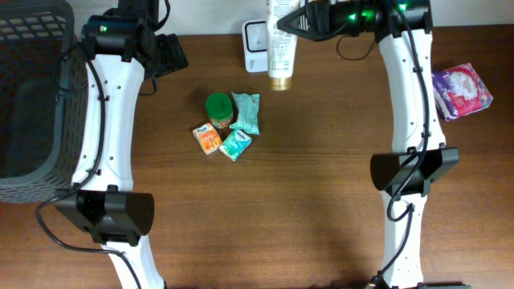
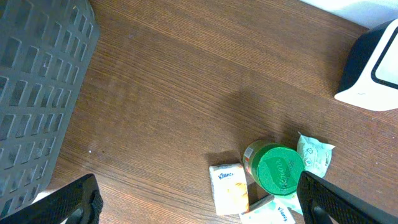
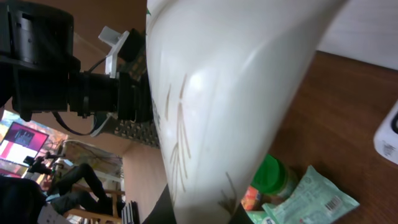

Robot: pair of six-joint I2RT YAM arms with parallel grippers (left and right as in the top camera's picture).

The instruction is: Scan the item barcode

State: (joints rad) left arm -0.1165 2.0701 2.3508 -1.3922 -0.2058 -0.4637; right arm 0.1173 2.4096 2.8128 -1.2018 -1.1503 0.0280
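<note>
A white tube with a tan cap [image 1: 281, 50] hangs over the table's back edge, with my right gripper [image 1: 301, 20] shut on it. Its body lies right next to the white scanner [image 1: 255, 46]. The right wrist view is mostly filled by the tube [image 3: 230, 93], with the dark fingers [image 3: 171, 208] pressed on its lower end. No barcode shows on the tube's visible side. My left gripper [image 1: 165, 52] is open at the back left. In its own view the left gripper [image 2: 196, 196] holds nothing, with the jar and packs on the table far below the fingers.
A green-lidded jar [image 1: 218, 106], a teal packet [image 1: 246, 112], an orange tissue pack [image 1: 208, 138] and a teal tissue pack [image 1: 235, 144] lie clustered mid-table. A grey basket [image 1: 32, 88] stands at the left edge and a purple packet [image 1: 461, 90] at the right.
</note>
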